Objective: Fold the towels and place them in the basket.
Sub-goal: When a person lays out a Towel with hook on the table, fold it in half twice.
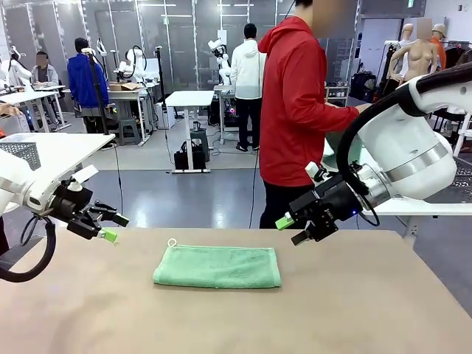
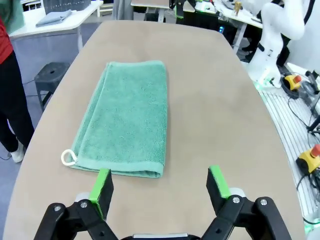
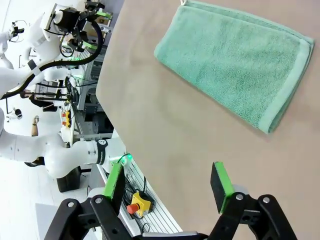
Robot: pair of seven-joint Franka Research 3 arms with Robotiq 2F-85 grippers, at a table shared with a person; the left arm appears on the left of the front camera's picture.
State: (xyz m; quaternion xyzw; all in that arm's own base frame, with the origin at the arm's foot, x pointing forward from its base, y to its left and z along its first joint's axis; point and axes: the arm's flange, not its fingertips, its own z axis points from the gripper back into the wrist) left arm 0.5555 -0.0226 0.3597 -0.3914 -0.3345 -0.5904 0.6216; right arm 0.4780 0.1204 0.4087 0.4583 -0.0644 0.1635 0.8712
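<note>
A mint green towel lies folded flat in the middle of the table, its white loop at the far left corner. My left gripper hovers open just left of it, nothing between the fingers. On the towel's far right, my right gripper hangs open and empty above the table. A grey-blue towel lies on a white side table beyond the right end, next to the dark basket.
A person in a red hoodie stands at the far edge, turned toward the side table, with a pale green cloth by the hands. A dark grey mesh container sits on a white table at far left. Bare tabletop surrounds the towel.
</note>
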